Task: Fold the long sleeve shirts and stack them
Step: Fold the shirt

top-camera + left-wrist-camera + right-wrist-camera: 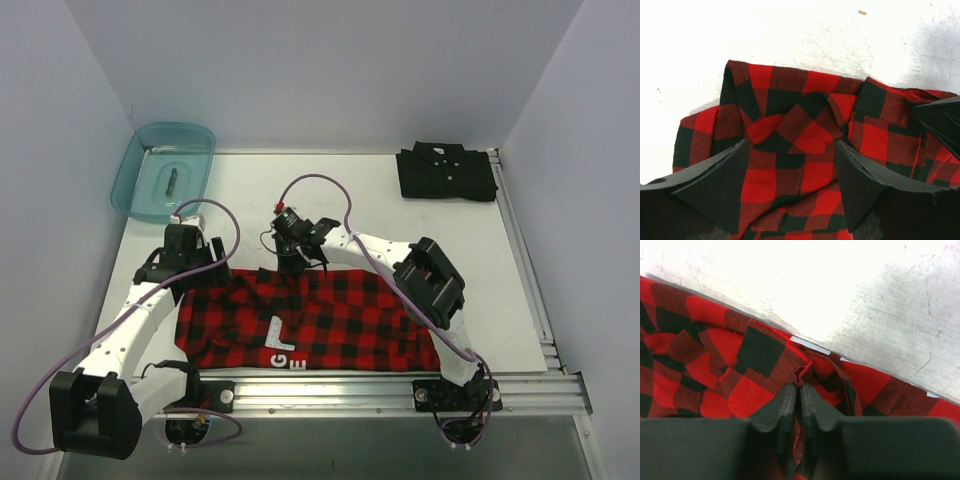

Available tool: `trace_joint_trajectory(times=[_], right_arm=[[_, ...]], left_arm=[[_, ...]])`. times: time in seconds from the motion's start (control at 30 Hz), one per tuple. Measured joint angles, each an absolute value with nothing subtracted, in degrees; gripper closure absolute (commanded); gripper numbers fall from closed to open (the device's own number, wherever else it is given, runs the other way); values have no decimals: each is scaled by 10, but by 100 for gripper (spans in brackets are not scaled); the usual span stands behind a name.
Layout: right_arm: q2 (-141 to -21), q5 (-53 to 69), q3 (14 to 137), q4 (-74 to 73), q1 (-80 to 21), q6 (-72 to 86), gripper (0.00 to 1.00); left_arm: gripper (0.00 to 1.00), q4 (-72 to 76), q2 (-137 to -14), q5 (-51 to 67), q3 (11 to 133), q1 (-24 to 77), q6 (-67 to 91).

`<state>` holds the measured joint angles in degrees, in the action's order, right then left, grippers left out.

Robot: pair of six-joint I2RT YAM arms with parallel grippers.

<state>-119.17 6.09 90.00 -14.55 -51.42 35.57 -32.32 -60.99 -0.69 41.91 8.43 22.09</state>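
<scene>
The red-and-black plaid shirt [320, 320] lies spread across the near half of the table, white letters near its front hem. A plain black shirt [446, 172] sits folded at the back right. My right gripper [297, 262] is at the plaid shirt's far edge, shut on a pinched ridge of its fabric [804, 377], as the right wrist view shows. At the shirt's left far corner my left gripper [197, 262] stands open, its fingers [722, 172] straddling bunched plaid cloth [790, 130] without closing on it.
A translucent teal bin [165, 170] stands at the back left with a small dark object inside. White walls close in the table on three sides. A metal rail [400, 385] runs along the near edge, and another lies down the right side.
</scene>
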Motion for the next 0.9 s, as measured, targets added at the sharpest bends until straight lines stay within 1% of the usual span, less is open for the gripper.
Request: trace_joint_trajectory(times=[0.03, 0.07, 0.23, 0.33, 0.43, 0.7, 0.9], right_arm=[[-1192, 60, 900, -146, -514, 355, 99], [-1192, 59, 900, -146, -514, 355, 100], [-1184, 53, 887, -143, -514, 354, 100], [-1142, 50, 847, -147, -515, 353, 100], [-1063, 51, 795, -156, -522, 348, 100], [-775, 56, 659, -159, -569, 343, 100], [-639, 38, 529, -185, -586, 364, 100]], left_arm=[[22, -323, -610, -7, 419, 84, 221], [22, -323, -610, -7, 419, 84, 220], [22, -323, -610, -6, 419, 84, 220], [22, -323, -610, -6, 419, 82, 220], [22, -323, -610, -6, 419, 80, 220], [22, -323, -610, -6, 419, 76, 220], [22, -319, -610, 3, 419, 75, 220]])
